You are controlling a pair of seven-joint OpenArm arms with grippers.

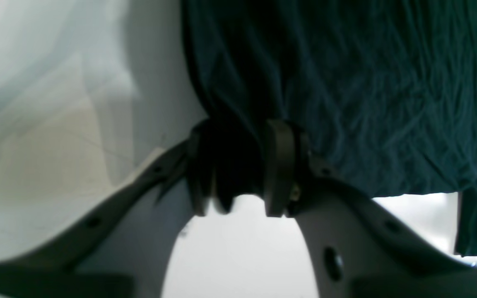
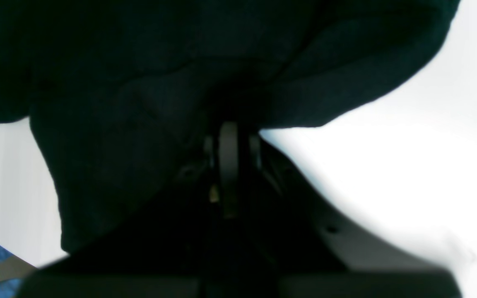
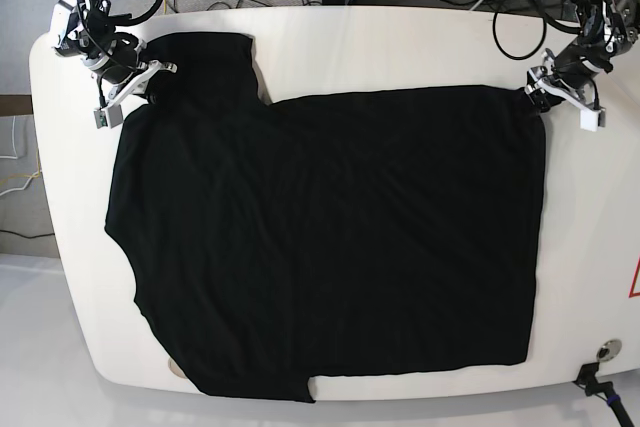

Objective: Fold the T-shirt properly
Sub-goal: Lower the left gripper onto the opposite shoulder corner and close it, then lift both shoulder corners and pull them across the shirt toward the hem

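A: Biggest thing first?

B: The white table [image 3: 590,247], rounded at its corners, with the black T-shirt [image 3: 330,247] spread flat over most of it. No print shows; the fabric reads plain black in the base view.

A: How does the shirt lie?

B: One sleeve [image 3: 205,62] reaches up toward the far left corner of the base view. A straight edge runs down the right side, and the near edge sits close to the table's front rim, with a small notch in it.

A: And the arms?

B: Each one is at a far corner of the shirt. The right gripper [image 3: 135,82] is at the sleeve end, on that view's left. In the right wrist view its fingers [image 2: 228,165] are pressed together with dark cloth bunched at the tips.

A: The left one?

B: The left gripper [image 3: 545,90] is at the shirt's upper right corner. Up close, its pads [image 1: 279,165] are closing on a gathered fold of the T-shirt between them, and wrinkled fabric hangs away to the right.

A: Anything smaller?

B: Black cables [image 3: 520,17] looping behind the table's far edge.
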